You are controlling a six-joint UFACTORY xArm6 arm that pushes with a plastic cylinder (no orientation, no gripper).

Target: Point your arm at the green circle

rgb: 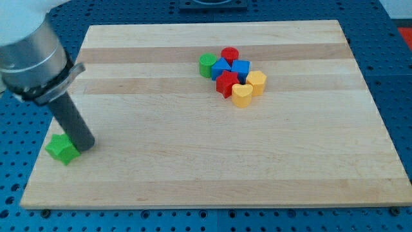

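The green circle [207, 65] is a short green cylinder at the left end of a cluster of blocks near the view's top centre. My tip [86, 145] is at the board's lower left, far from that cluster. It rests right beside a green star block [62, 149], touching or nearly touching its right side. The rod slants up to the view's upper left into the grey arm body.
The cluster also holds a red cylinder [230, 55], a blue block [221, 68], a blue cube [241, 69], a red star-like block [226, 84], a yellow heart [242, 95] and a yellow hexagonal block [257, 82]. The wooden board [212, 161] lies on a blue perforated table.
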